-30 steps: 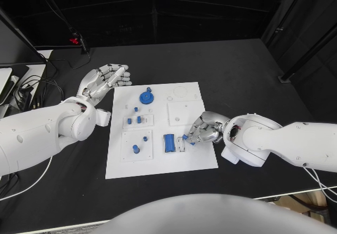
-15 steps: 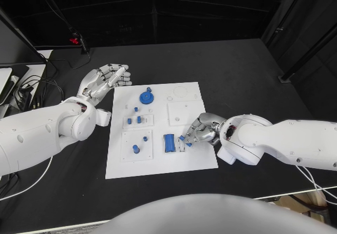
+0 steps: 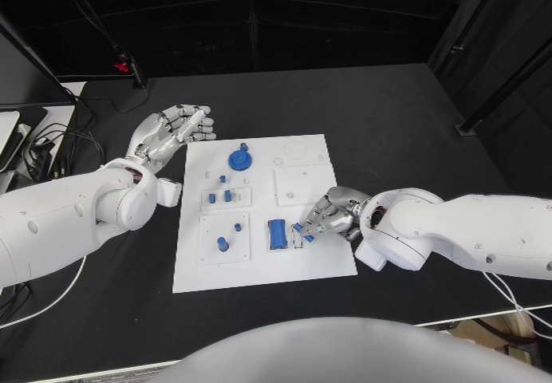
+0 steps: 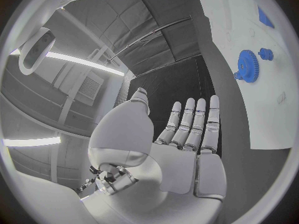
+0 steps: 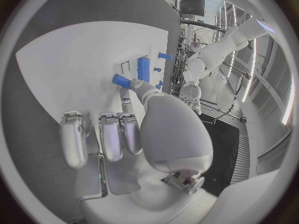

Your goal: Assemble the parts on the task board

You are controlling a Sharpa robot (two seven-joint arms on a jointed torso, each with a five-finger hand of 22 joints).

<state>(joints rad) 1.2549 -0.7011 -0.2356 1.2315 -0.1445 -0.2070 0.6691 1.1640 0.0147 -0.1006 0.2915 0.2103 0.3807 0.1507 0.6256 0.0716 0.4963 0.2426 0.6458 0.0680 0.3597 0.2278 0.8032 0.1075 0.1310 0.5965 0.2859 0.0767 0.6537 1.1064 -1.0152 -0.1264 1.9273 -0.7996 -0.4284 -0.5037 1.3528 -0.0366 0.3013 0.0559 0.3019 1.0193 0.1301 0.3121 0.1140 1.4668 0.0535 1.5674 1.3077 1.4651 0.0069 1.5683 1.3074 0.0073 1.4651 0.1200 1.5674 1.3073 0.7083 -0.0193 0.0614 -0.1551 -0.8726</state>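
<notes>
The white task board (image 3: 262, 267) lies mid-table. On it are a blue gear (image 3: 239, 158), a blue block (image 3: 277, 234) and several small blue pegs (image 3: 226, 195). My right hand (image 3: 331, 214) hovers low at the board's right edge and pinches a small blue part (image 3: 301, 231) just right of the block. The right wrist view shows that part (image 5: 121, 80) at my thumb tip, with the block (image 5: 142, 68) beyond it. My left hand (image 3: 171, 132) is held flat off the board's far left corner, holding nothing; in its wrist view the fingers (image 4: 193, 124) are straight, near the gear (image 4: 249, 64).
Cables and a red clip (image 3: 122, 65) lie at the table's back left. Equipment (image 3: 14, 136) sits at the left edge. A black stand foot (image 3: 471, 128) rests at the far right. Bare black table surrounds the board.
My right hand has shifted slightly left toward the blue block, carrying the small blue part. The left hand has not moved.
</notes>
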